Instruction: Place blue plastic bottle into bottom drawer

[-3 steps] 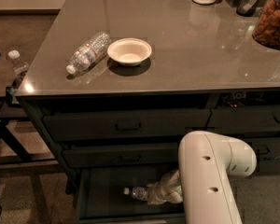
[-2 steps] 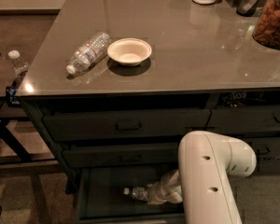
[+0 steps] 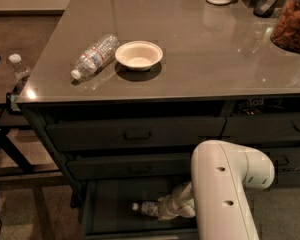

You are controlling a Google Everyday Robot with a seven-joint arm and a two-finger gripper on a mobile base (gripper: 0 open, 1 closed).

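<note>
Open bottom drawer (image 3: 109, 203) holds pincer (image 3: 165, 210) — beside white-capped blue plastic bottle (image 3: 146, 208).

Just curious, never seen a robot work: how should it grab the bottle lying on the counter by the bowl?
Grip the counter bottle at its middle from above, across its width: it lies flat, with the bowl close beside its bottom end. The gripper is down in the open bottom drawer, by a second bottle.

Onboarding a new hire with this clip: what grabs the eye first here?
The big white arm fills the lower right, its gripper down in the open bottom drawer at the blue plastic bottle lying there. On the countertop, a clear bottle lies beside a white bowl.
</note>
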